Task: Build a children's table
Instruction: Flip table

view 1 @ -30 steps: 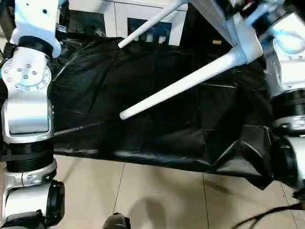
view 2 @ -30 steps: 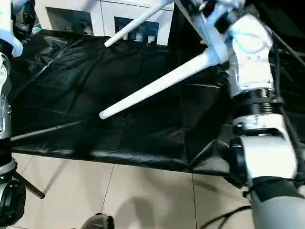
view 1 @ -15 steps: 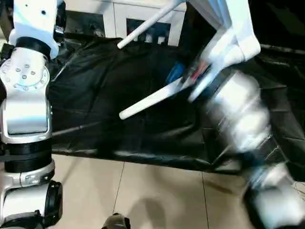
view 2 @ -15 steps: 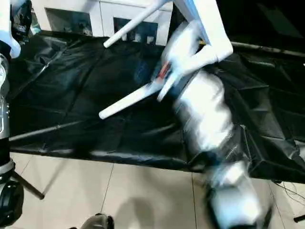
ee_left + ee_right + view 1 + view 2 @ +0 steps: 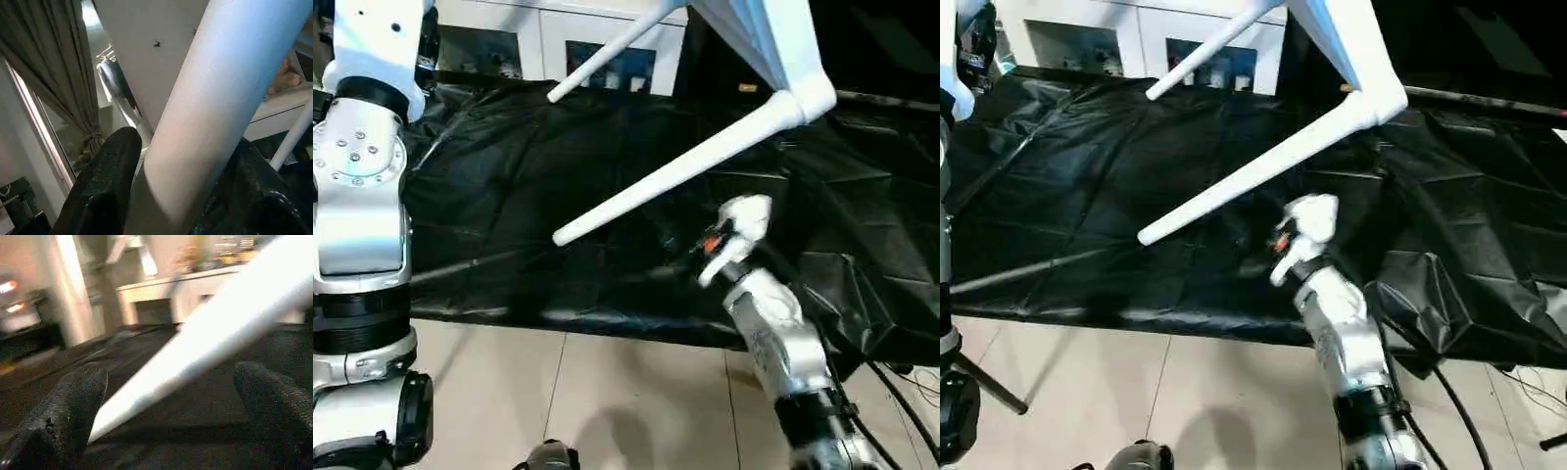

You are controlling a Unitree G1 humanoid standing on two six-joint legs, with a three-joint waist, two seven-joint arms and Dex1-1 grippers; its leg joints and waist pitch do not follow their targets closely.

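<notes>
**Obs 1:** Left gripper (image 5: 186, 196): fingers on either side of a thick white leg (image 5: 215, 98) and apparently clamped on it, though contact on the far finger is hard to confirm. Judging by that, this arm carries the children's table (image 5: 773, 44), which hangs tilted in the air over the black-covered work table (image 5: 509, 166).

**Obs 2:** Agreed. Two legs point down toward the cloth: the near leg (image 5: 675, 171) runs from its corner socket (image 5: 803, 98) to a free tip above the cover; a far leg (image 5: 607, 49) angles toward the white cabinet (image 5: 538, 39). Neither tip touches anything.

**Obs 1:** Right gripper (image 5: 171, 396)?

**Obs 2:** Fingers spread wide, nothing between them. Near leg crosses ahead of it, apart from both fingers. From the head camera the right arm (image 5: 773, 323) sits low, under that leg.

**Obs 1:** Reason for the hold?

**Obs 2:** Likely one arm steadies the table aloft so the free gripper can reach for the leg to seat or check it.
</notes>
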